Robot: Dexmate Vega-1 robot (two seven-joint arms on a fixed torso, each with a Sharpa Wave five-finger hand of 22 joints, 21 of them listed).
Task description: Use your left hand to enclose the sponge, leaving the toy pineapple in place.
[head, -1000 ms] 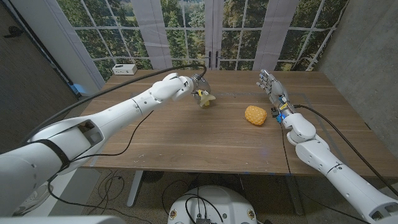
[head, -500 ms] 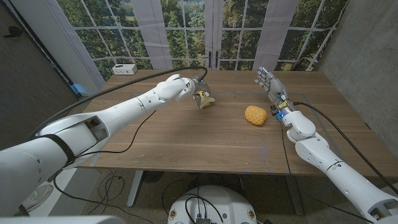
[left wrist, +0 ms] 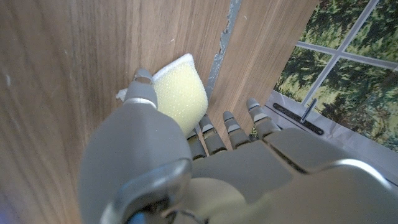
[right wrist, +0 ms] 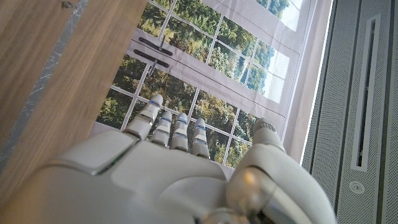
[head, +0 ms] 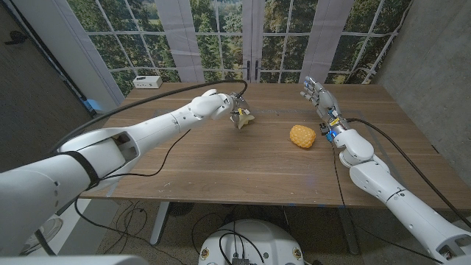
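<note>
My left hand (head: 234,108) grips the sponge (head: 243,118), which sits under its fingers (pineapple (head: 302,136) well apart, rightward); right hand (head: 321,100) hangs released.

On the wooden table (head: 243,165), the sponge (head: 243,118) sits toward the far side within the left hand (head: 234,109). The toy pineapple (head: 302,136) lies to its right and nearer, apart from it. The right hand (head: 321,101) stands just beyond the pineapple, to its right. A small box (head: 147,82) rests at the far left corner.
</note>
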